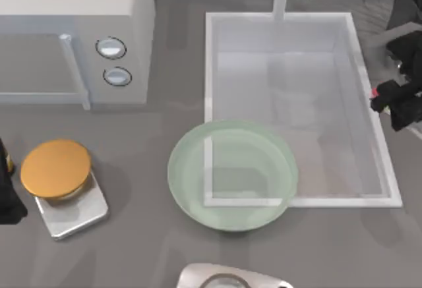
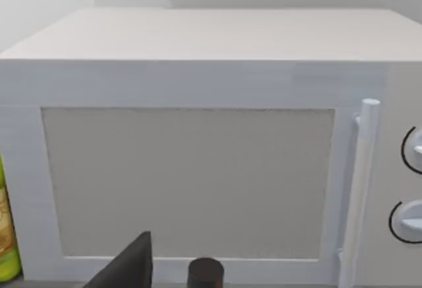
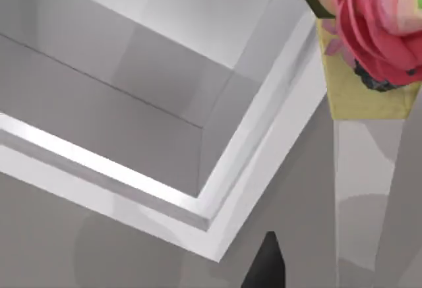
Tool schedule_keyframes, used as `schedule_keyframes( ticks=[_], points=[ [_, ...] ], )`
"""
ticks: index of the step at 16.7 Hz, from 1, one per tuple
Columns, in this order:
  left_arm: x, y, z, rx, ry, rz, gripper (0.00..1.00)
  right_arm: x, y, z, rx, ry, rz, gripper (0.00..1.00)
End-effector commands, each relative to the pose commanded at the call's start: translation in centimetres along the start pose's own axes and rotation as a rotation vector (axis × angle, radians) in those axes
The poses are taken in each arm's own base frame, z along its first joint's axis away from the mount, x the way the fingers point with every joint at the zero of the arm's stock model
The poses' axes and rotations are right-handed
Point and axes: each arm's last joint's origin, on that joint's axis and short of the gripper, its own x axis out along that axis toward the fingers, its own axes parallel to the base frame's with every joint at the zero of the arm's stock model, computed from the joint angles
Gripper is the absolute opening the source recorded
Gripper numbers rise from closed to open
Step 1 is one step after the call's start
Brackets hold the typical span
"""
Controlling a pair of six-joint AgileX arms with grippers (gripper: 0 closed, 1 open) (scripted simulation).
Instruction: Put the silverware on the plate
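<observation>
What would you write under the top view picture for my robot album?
Green plate overlapping the sink corner, right end effector beside the sink holding something red-tipped, orange disc at left.

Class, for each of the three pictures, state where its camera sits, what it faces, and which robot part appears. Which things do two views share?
Top view: overhead, facing down on the plate, sink and microwave; right gripper at the right edge.
Left wrist view: on the left arm, facing the microwave door; a dark finger below.
Right wrist view: on the right arm, facing the sink corner; a dark fingertip.
Shared: microwave, sink.
</observation>
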Motion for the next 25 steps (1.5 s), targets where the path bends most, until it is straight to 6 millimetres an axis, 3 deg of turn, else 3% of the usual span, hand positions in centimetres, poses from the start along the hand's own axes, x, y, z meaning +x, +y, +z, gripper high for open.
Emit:
schedule_keyframes(
  ticks=[7, 14, 19, 25],
  points=[
    [0.0, 0.0, 0.0, 0.000, 0.000, 0.000, 1.00, 1.8, 9.4, 4.6, 0.580, 0.052, -0.031, 0.00],
    [0.0, 0.0, 0.0, 0.000, 0.000, 0.000, 1.00, 3.8, 17.5, 6.4, 1.239, 0.066, -0.096, 0.00],
    [0.0, 0.0, 0.0, 0.000, 0.000, 0.000, 1.00, 3.9, 20.7, 7.0, 1.688, 0.018, -0.098, 0.00],
    [0.0, 0.0, 0.0, 0.000, 0.000, 0.000, 1.00, 3.1, 22.0, 7.5, 2.024, -0.033, -0.046, 0.00]
  ],
)
